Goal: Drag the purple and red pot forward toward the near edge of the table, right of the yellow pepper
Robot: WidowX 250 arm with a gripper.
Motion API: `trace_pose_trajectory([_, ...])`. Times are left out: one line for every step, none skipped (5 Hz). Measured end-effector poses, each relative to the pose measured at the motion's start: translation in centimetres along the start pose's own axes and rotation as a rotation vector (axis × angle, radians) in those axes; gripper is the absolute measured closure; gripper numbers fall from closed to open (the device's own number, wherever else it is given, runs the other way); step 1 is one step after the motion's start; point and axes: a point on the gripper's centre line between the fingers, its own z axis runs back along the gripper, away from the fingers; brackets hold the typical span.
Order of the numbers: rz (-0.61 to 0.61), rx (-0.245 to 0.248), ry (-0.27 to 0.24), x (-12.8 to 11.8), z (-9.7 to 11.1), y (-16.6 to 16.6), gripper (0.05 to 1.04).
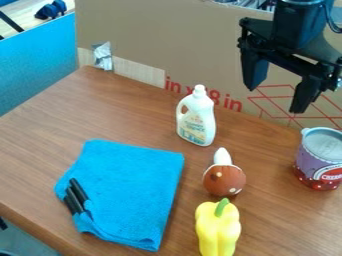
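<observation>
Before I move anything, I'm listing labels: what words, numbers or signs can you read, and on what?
"in x" and "8 in", red, on the cardboard, partly behind the white bottle.
"CHE", on the purple-and-red can; its remaining letters are unclear.
The bottle's label has print too small to read.

Cardboard stands behind the wooden table.

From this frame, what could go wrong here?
The open gripper hangs high; a low sweep could tip the upright bottle. The brown toy sits close behind the yellow pepper, so bumping one may shift the other. Dragging the blue cloth might spill the black objects on it.
</observation>
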Motion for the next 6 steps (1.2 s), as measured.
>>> trace_pose_trajectory([0.001, 0.001, 0.027, -0.3, -0.8, -0.1, 0.082])
trace_pose_trajectory([0.105, -0.036, 0.028, 1.1, -2.4, -0.7, 0.082])
trace_pose_trajectory([0.176, -0.076, 0.004, 2.9, -3.0, -1.1, 0.082])
trace_pose_trajectory([0.219, -0.090, -0.004, 4.7, -4.3, -1.4, 0.082])
trace_pose_trajectory([0.233, -0.087, 0.014, 5.4, -5.9, -1.7, 0.082])
trace_pose_trajectory([0.235, -0.089, 0.050, 5.9, -8.0, -2.1, 0.082])
